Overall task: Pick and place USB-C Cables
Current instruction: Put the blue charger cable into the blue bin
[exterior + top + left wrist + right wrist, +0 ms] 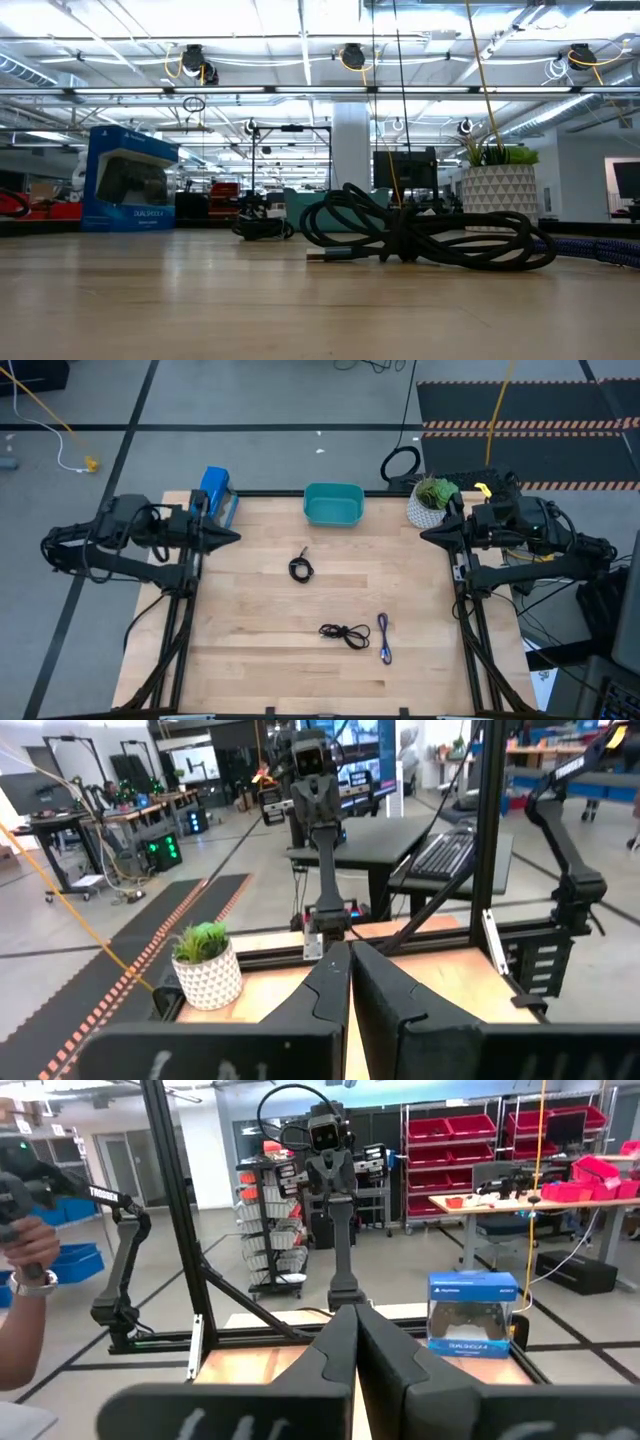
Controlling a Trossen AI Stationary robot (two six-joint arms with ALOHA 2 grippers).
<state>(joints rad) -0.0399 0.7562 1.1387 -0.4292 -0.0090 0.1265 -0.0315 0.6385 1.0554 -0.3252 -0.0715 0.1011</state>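
Three small cables lie flat on the wooden table. A tight black coil (301,568) sits near the middle, in front of the teal bin (333,504). A loose black bundle (345,633) lies nearer the near edge and fills the low view (420,232). The bluish-grey cable (384,638) lies just right of it, showing at the low view's right edge (600,250). My left gripper (232,536) hovers at the table's left edge, shut, fingertips together (350,960). My right gripper (427,537) hovers at the right edge, shut (355,1320). Neither touches anything.
A blue controller box (216,493) stands at the far left corner and a potted plant in a white pot (431,501) at the far right. A large black cable loop (401,463) lies on the floor beyond the table. A person's hand (25,1295) shows beyond the table's near edge.
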